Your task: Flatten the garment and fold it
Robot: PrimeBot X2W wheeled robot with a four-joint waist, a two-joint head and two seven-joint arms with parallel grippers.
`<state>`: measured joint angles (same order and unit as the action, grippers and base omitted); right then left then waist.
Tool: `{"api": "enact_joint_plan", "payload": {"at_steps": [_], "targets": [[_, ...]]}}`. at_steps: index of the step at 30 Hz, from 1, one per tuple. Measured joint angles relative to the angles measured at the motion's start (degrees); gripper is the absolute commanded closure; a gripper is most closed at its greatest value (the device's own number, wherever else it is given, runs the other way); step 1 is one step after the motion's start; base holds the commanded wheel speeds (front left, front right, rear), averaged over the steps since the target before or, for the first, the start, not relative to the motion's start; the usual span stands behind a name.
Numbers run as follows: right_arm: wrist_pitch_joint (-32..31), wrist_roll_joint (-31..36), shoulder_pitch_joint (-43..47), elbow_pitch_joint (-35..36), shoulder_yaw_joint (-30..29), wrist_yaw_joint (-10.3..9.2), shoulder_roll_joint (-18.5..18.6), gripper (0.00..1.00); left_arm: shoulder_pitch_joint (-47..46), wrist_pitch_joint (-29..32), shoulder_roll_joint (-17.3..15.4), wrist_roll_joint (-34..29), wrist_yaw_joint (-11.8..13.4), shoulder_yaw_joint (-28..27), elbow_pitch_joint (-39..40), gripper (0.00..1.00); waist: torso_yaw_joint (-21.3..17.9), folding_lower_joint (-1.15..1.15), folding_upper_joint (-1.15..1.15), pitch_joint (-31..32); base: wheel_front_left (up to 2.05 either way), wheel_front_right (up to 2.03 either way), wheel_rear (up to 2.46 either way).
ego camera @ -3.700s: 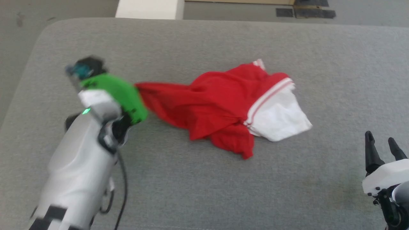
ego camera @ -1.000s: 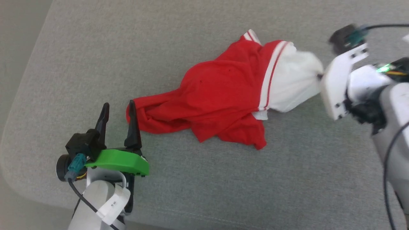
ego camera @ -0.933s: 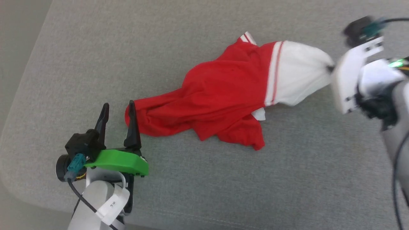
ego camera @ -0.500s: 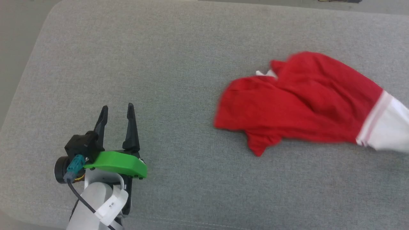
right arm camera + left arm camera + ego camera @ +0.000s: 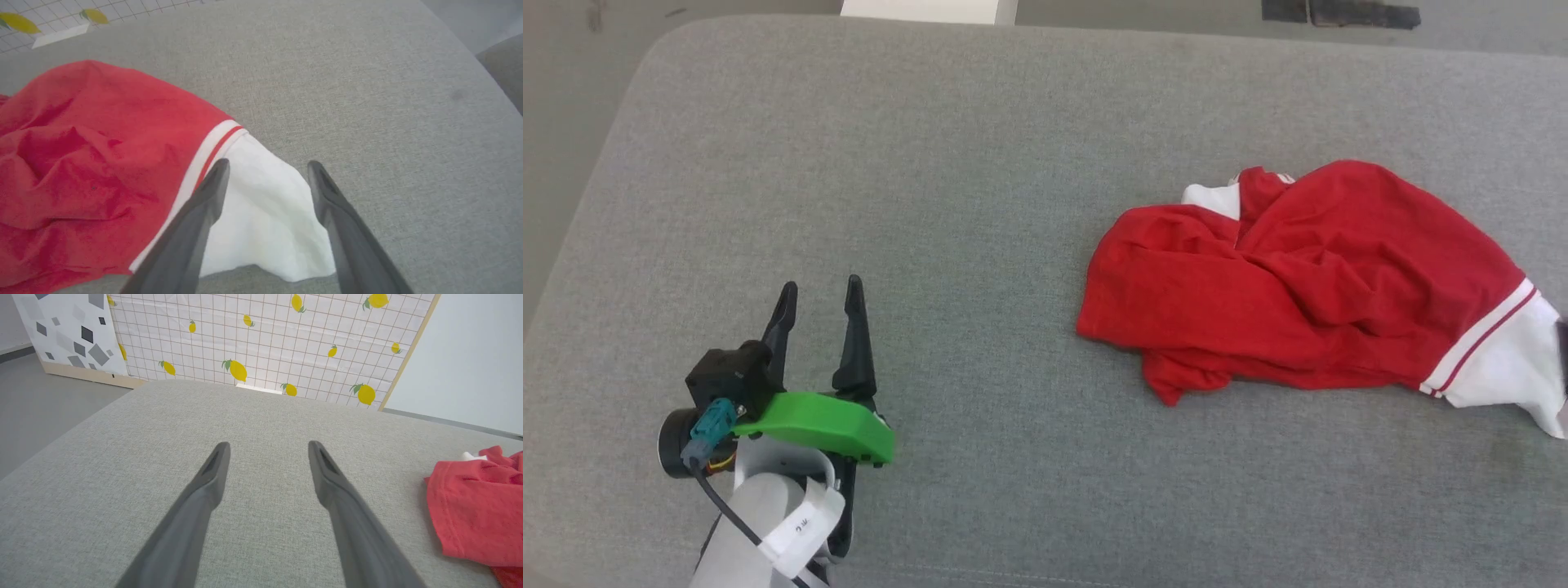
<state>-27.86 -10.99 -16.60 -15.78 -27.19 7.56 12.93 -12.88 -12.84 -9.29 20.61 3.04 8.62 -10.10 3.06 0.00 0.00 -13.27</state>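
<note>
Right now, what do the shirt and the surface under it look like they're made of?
Shirt: thin soft knit, likely cotton or a blend; matte, it slumps into loose folds and creases. Its white sleeve looks like the same cloth. Surface: grey woven upholstery fabric, matte, with a fine speckled weave and rounded corners, probably over padding, though the fill can't be seen.
</note>
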Motion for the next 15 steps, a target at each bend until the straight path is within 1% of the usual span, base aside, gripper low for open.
{"api": "enact_joint_plan", "payload": {"at_steps": [4,8,11,15], "targets": [[10.6,-1.8,0.0,4.0,-1.0,0.00,-2.6,0.00,0.6,0.2,-0.1,0.2,0.0,0.2,-0.1,0.00,-0.3,0.00,0.00,1.5,0.00,0.00,0.00],[17.8,-2.6,2.8,7.5,-0.9,0.00,-5.8,0.00,1.9,0.2,-0.1,0.3,0.0,0.3,-0.3,0.00,-0.7,0.00,0.00,3.2,0.00,0.00,0.00],[20.7,-2.7,6.2,9.3,-0.7,0.00,-7.8,0.00,2.7,0.2,-0.2,0.6,0.1,0.5,-0.2,0.00,-1.0,0.00,0.00,4.3,0.00,0.00,0.00],[21.9,-2.8,8.5,10.8,-0.1,0.00,-9.1,0.00,3.4,0.2,-0.2,0.7,0.1,0.6,-0.1,0.00,-1.5,0.00,0.00,5.1,0.00,0.00,0.00]]}}
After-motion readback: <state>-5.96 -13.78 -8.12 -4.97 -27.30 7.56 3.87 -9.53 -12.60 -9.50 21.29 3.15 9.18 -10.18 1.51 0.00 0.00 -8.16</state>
